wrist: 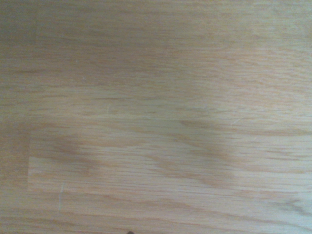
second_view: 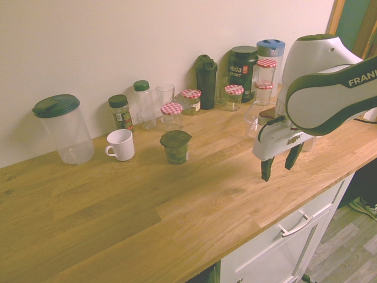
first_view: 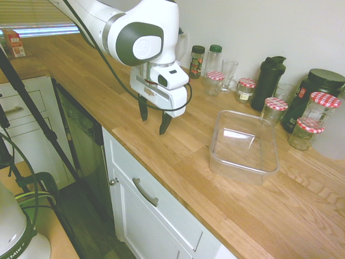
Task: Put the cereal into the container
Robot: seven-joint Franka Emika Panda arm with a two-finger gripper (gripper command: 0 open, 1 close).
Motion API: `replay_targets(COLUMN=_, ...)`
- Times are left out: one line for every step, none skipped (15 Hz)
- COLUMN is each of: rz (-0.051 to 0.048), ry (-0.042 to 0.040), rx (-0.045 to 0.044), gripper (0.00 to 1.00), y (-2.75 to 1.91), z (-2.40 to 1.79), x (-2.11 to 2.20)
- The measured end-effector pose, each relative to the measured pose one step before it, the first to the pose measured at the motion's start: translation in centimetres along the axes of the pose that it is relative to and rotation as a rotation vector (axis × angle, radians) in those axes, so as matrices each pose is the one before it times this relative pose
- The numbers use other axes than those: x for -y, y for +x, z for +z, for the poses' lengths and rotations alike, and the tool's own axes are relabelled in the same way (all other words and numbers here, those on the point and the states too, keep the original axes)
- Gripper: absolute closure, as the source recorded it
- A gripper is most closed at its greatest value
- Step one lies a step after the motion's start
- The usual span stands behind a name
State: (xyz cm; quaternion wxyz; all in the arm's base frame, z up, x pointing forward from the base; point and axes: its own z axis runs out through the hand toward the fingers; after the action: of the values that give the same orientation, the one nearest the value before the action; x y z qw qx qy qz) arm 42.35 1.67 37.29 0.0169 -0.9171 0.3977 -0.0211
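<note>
The cereal (second_view: 175, 147), a small dark greenish jar, stands on the wooden counter next to a white mug; the first exterior view does not show it. The container (first_view: 243, 145), a wide clear shallow tub, sits empty on the counter and is mostly hidden behind the arm in the second exterior view. My gripper (first_view: 153, 124) (second_view: 277, 171) hangs open and empty above bare wood near the counter's front edge, between jar and tub and touching neither. Only countertop (wrist: 156, 117) shows in the wrist view.
Along the wall stand jars with red-checked lids (first_view: 276, 109), green-capped bottles (second_view: 141, 103), a drinking glass (first_view: 228, 73), a black shaker (first_view: 269, 81) and a dark tub (second_view: 242, 71). A white mug (second_view: 121, 144) and a large lidded canister (second_view: 65, 128) stand further along.
</note>
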Motion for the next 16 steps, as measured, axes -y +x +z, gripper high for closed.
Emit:
replay_targets(rz=0.00176, ry=-0.00301, rx=0.00035, gripper=0.0, y=-0.002, z=0.067, x=-0.01)
replay_targets(rz=0.00142, ry=0.00375, rx=-0.00888, gripper=0.0, y=-0.001, z=-0.055, x=0.132)
replay_targets(rz=-0.00472, ry=0.01784, rx=-0.01775, gripper=0.0, y=-0.072, z=-0.196, x=0.443)
replay_targets(rz=-0.00485, ry=0.01863, rx=-0.01417, gripper=0.0, y=-0.267, z=-0.113, x=0.59)
replay_targets(rz=-0.00504, ry=0.01984, rx=-0.01257, gripper=0.0, y=-0.534, z=0.076, x=0.904)
replay_targets(rz=-0.00794, ry=0.02254, rx=-0.01636, gripper=0.0, y=-0.711, z=0.303, x=1.273)
replay_targets(rz=-0.00959, ry=0.02862, rx=-0.01839, gripper=0.0, y=-0.757, z=0.62, x=1.489)
replay_targets(rz=-0.00931, ry=0.02615, rx=-0.01593, gripper=0.0, y=-0.672, z=0.82, x=1.647)
replay_targets(rz=-0.00381, ry=0.02979, rx=-0.01827, gripper=0.0, y=-0.262, z=0.82, x=1.803)
replay_targets(rz=-0.00028, ry=0.03155, rx=-0.02185, gripper=0.0, y=0.317, z=0.696, x=1.93)
replay_targets(rz=0.00212, ry=0.02604, rx=-0.0198, gripper=0.0, y=0.711, z=0.697, x=1.682)
replay_targets(rz=0.00192, ry=0.02131, rx=-0.01681, gripper=0.0, y=0.861, z=0.739, x=1.544)
replay_targets(rz=-0.00059, ry=0.01929, rx=-0.01749, gripper=0.0, y=0.786, z=0.807, x=1.445)
replay_targets(rz=0.00059, ry=0.01705, rx=-0.01408, gripper=0.0, y=0.475, z=0.927, x=1.308)
replay_targets(rz=-0.00033, ry=0.01392, rx=-0.00698, gripper=0.0, y=0.124, z=0.989, x=1.033)
replay_targets(rz=0.005, ry=0.02066, rx=-0.00342, gripper=0.0, y=-0.05, z=0.962, x=0.967)
